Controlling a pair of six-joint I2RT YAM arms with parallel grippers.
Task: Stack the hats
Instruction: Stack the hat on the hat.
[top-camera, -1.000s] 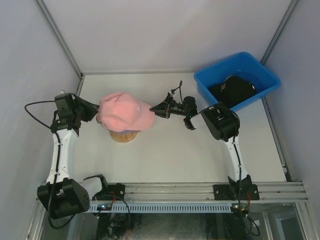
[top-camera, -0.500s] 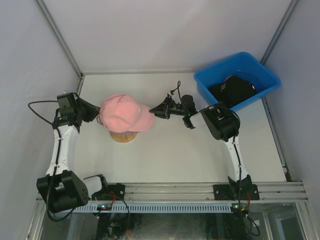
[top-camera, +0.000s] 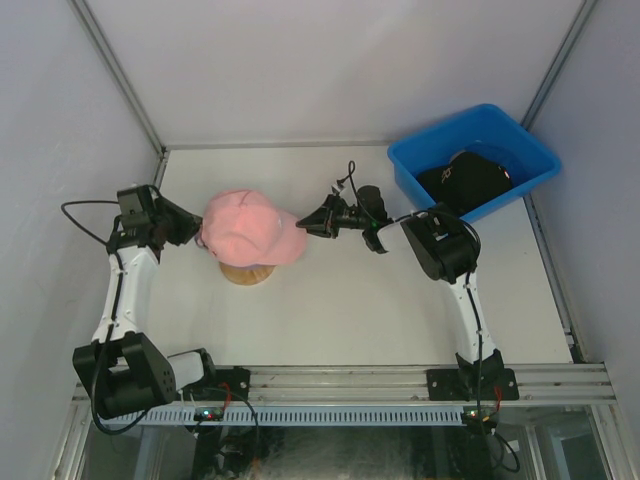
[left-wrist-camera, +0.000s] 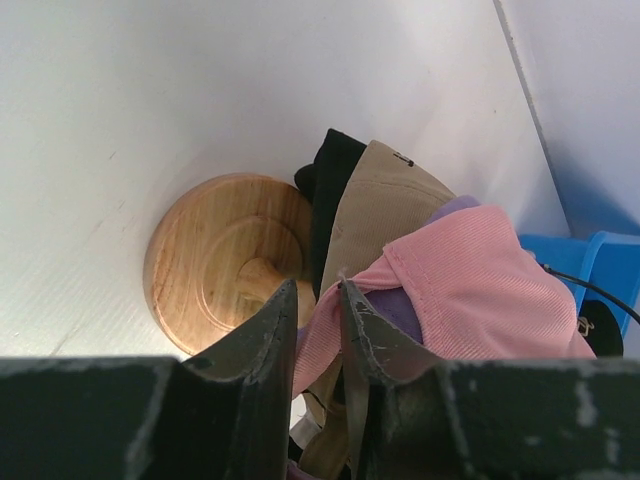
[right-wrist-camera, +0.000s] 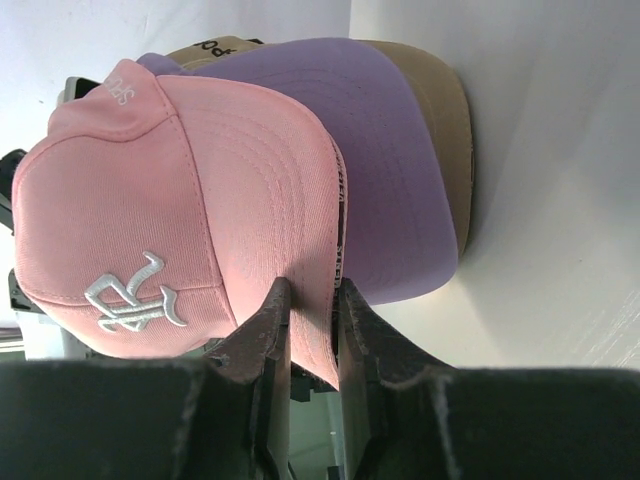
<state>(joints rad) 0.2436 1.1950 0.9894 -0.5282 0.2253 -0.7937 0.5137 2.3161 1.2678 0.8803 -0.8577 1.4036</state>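
Note:
A pink hat (top-camera: 250, 228) tops a stack on a wooden stand (top-camera: 248, 272). In the right wrist view the pink hat (right-wrist-camera: 180, 200) lies over a purple hat (right-wrist-camera: 390, 180) and a tan hat (right-wrist-camera: 450, 120). My right gripper (top-camera: 305, 226) is shut on the pink brim (right-wrist-camera: 315, 260). My left gripper (top-camera: 193, 232) is at the hat's back. Its jaws (left-wrist-camera: 318, 300) pinch the pink rear edge (left-wrist-camera: 330, 340). The left wrist view also shows a black hat (left-wrist-camera: 325, 190) and the tan hat (left-wrist-camera: 380, 200) in the stack above the stand (left-wrist-camera: 220, 250).
A blue bin (top-camera: 420, 160) sits at the back right with another black hat (top-camera: 465, 180) inside. Grey walls close in on the white table (top-camera: 330, 300) on the left, back and right. The arm bases stand at the near edge.
The left jaws have narrowed on the pink hat's rear edge. Both grippers and the hat have shifted slightly down toward the table.

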